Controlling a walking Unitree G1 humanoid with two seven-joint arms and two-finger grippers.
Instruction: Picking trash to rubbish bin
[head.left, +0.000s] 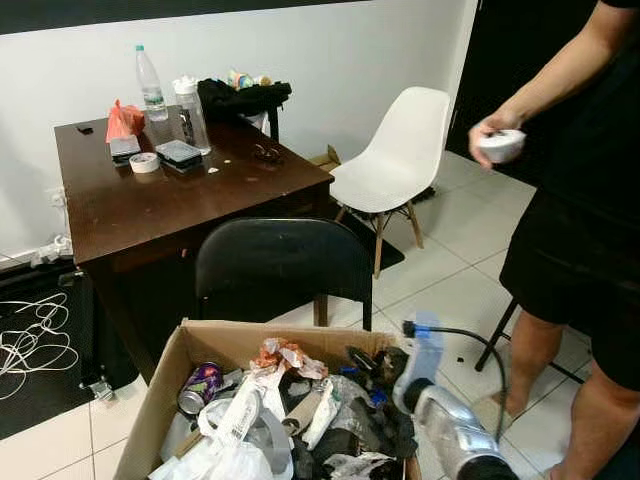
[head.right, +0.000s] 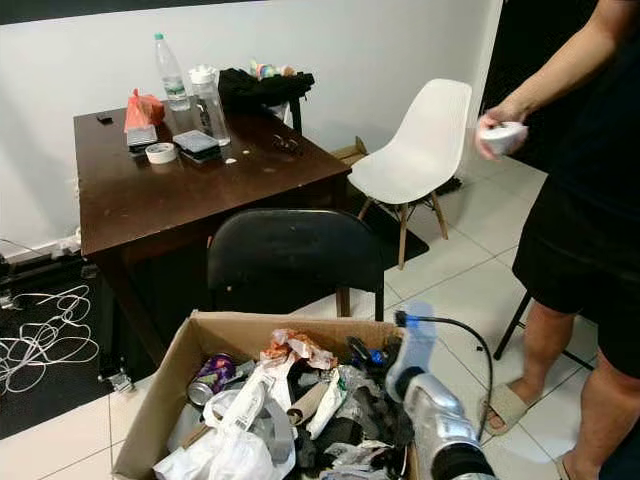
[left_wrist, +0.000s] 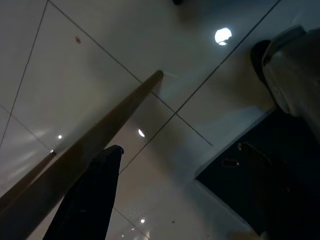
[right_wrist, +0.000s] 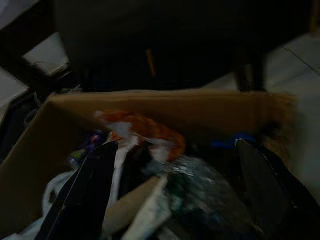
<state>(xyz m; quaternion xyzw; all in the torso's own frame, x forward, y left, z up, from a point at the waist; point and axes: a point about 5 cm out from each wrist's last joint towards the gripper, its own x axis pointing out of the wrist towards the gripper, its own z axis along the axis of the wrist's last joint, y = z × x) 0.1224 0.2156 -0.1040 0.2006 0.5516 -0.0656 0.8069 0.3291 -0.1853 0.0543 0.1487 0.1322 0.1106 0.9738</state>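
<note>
Your right gripper (right_wrist: 170, 200) hangs spread and empty above the box (head.left: 165, 385), trash (head.left: 290, 410) heaped at its 9 o'clock, so the drop looks done.

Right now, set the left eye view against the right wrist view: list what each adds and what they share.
Left eye view adds the brown table, the white chair and a person's hand holding a white roll. Right wrist view adds a close look along the right gripper, jaws apart above the trash. Both share the cardboard box, the orange wrapper inside it and the black chair behind.
</note>
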